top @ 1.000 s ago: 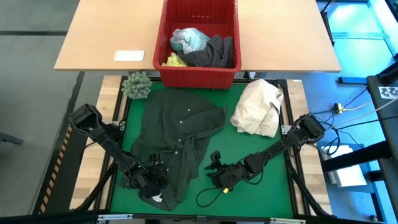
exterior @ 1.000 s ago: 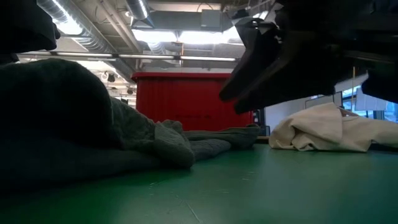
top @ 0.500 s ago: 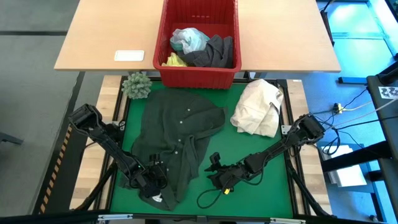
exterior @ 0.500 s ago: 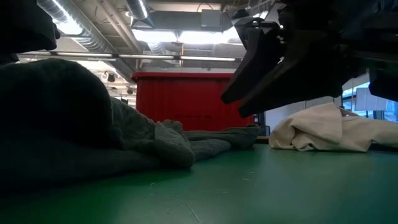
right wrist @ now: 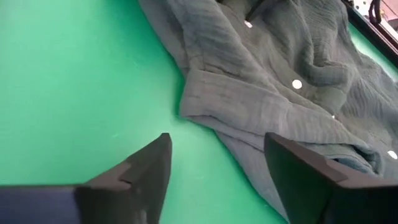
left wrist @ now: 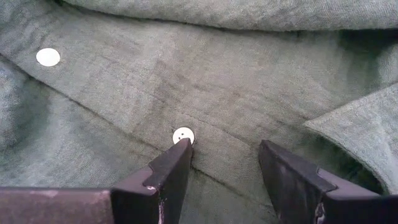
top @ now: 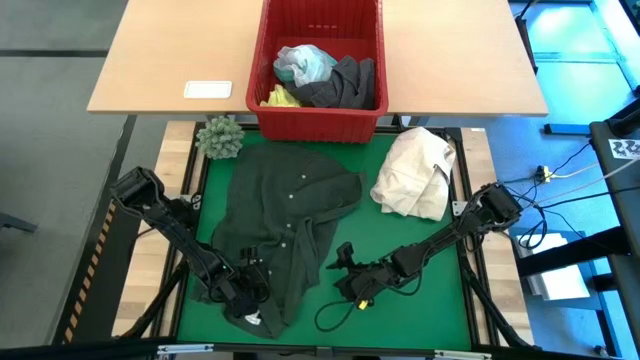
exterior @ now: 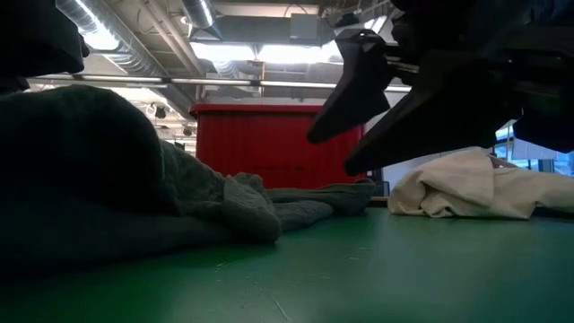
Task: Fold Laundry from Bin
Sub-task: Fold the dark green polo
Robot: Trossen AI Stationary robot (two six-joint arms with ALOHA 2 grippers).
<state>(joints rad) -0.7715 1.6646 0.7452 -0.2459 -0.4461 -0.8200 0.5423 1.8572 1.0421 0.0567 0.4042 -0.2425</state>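
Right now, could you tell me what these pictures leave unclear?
- Whether the left end effector touches the dark green button-up cloth shirt: its open fingers hide the cloth beneath them.
- Bright yellow garment in the red slotted plastic bin: mostly buried under the grey garment, high view.

A light wooden table [top: 180, 50] stood at the far side, over grey floor [top: 50, 60] on the left. Overhead, ceiling ducts [exterior: 134, 54] and bright strip lights [exterior: 202, 13] ran across. Blue-lit floor [top: 575, 50] lay on the right.
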